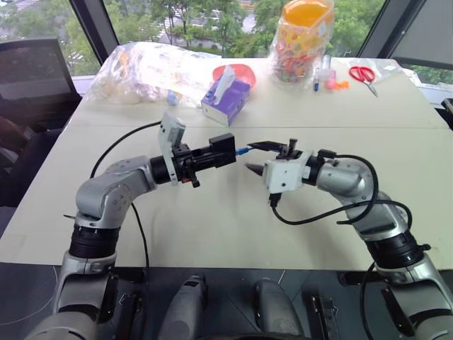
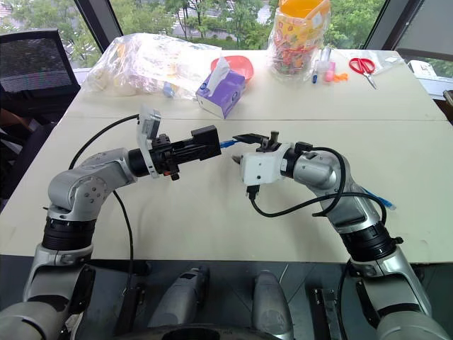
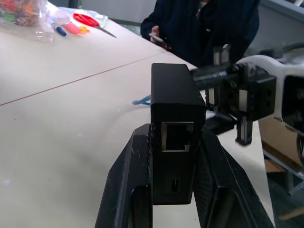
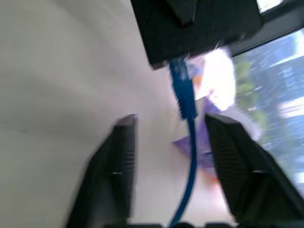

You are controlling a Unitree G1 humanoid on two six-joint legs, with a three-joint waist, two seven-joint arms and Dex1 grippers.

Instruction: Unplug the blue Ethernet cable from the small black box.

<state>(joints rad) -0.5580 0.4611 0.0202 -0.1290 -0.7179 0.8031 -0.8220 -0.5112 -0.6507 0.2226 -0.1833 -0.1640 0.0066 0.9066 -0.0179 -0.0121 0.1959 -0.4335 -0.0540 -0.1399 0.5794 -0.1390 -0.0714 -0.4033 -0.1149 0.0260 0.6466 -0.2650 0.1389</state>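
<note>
Small black box (image 1: 222, 148) — held above the pale table (image 1: 212, 227), clamped between the two black fingers of the left gripper (image 1: 216, 153). In the left wrist view the box stands upright between the fingers (image 3: 124, 190), with an empty square port facing that camera.

Blue Ethernet cable (image 4: 189, 156) — its plug (image 1: 243, 150) sits at the side of the box that faces the right arm; the right wrist view shows the plug meeting the box's edge, though whether it is fully seated cannot be told. The cord runs back from the plug through the gap between the right fingers, touching neither.

Right gripper (image 1: 256, 157) — just beside the box, jaws spread apart, nothing held; one finger lies above the cord and one below in the head views.

Other items at the table's far side:
- purple tissue box (image 1: 225, 99), with a red bowl (image 1: 239, 71) just behind it
- crumpled clear plastic bag (image 1: 148, 71)
- jar of bright sweets with an orange lid (image 1: 301, 42)
- red-handled scissors (image 1: 363, 74)

Person in dark clothing (image 3: 204, 28) — at the table's far edge in the left wrist view.
</note>
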